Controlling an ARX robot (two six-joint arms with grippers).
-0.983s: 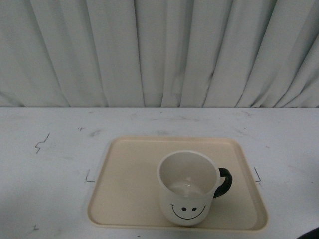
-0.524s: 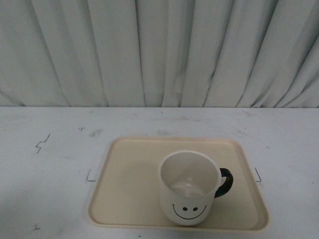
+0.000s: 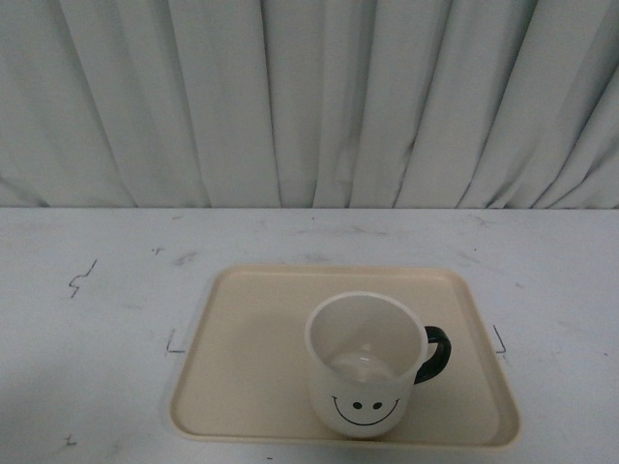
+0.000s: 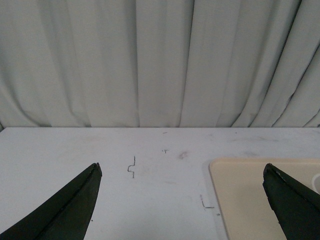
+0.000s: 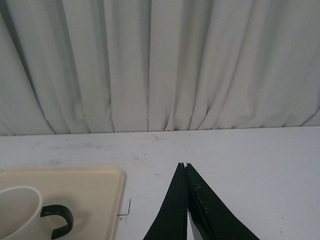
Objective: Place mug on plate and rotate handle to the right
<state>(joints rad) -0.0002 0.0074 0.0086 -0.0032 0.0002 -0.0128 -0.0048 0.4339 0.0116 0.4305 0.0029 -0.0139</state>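
Note:
The white mug (image 3: 366, 365) stands upright on the beige plate (image 3: 251, 377), toward its front right, with the smiley face turned to the camera. Its black handle (image 3: 436, 354) points right. In the right wrist view the mug (image 5: 17, 212) and handle (image 5: 57, 219) sit on the plate (image 5: 90, 187), off to one side of my right gripper (image 5: 184, 164), which is shut with nothing between its tips and hangs over bare table. My left gripper (image 4: 182, 170) is open and empty, with the plate's corner (image 4: 240, 192) beside one fingertip. Neither arm shows in the front view.
A white table (image 3: 97, 309) carries the plate and bears small black pen marks (image 3: 82, 276) and corner marks (image 3: 172, 344) beside the plate. A pleated white curtain (image 3: 309, 97) closes off the back edge of the table.
A dark shape at the front view's lower right corner has gone out of view. Mug and plate stand as before.

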